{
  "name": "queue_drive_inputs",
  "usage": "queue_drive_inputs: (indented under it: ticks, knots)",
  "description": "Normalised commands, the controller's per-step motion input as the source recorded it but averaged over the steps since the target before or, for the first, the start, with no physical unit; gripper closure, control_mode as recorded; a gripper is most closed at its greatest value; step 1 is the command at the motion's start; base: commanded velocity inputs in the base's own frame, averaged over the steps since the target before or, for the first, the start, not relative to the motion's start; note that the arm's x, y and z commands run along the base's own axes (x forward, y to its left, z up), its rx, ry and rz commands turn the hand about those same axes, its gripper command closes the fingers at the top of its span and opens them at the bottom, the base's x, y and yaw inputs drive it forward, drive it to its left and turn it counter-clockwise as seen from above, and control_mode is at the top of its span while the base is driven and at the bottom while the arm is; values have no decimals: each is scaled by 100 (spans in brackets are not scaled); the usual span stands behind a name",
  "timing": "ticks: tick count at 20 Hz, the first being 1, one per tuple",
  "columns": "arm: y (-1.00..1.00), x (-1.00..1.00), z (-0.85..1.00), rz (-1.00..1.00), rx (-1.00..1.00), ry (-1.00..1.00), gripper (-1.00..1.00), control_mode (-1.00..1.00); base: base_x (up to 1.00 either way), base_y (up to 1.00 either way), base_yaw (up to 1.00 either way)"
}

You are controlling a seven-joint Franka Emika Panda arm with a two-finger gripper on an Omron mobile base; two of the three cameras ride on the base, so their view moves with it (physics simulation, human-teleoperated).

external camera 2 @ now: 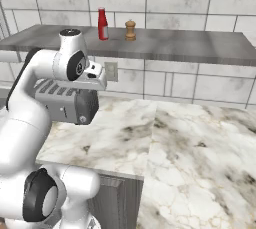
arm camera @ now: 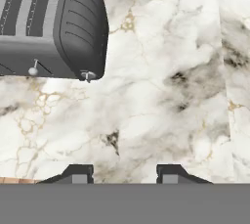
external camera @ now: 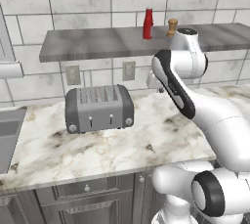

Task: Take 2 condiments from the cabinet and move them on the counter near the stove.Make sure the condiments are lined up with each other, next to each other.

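1. Fingertips (arm camera: 82, 173) of the gripper (arm camera: 124, 174) rise at the bottom edge of the hand view, apart with a clear gap between them and nothing in that gap; the jaws are parted and empty.
2. Under the fingertips lies the counter (arm camera: 161, 96), white marble with brown-grey veins, filling the middle and right of that frame.
3. At the upper left of the hand view sits a grey toaster (arm camera: 58, 27), slots on top, its lever and knob facing down the frame, resting on the counter.
4. In the left base view the arm's hand hangs at centre right, above the counter and to the right of the toaster (external camera: 99, 108); the fingers are hidden behind the forearm.
5. In the right base view the hand sits at left of centre, just in front of the toaster (external camera 2: 70, 103).
6. Higher in both base views runs the grey cabinet (external camera: 97, 44) shelf.
7. On it stand the red bottle (external camera: 148, 23) and the brown shaker (external camera: 172, 27), upright, near each other but apart, well above the gripper.
8. An outlet (external camera: 128, 70) shows on the tiled wall below the shelf.
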Motion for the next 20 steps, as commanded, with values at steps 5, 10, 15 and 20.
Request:
queue_drive_inputs:
  ticks: [5,10,15,20]
  knots:
    - [0,-25,0,0,0,-2,-100,-100,0,0,0]
    - [0,-43,1,-1,0,-14,-100,-100,0,0,0]
    - [0,-37,15,-1,-3,-28,-100,-100,0,0,0]
    - [0,-20,45,-2,-8,-31,-100,-100,0,0,0]
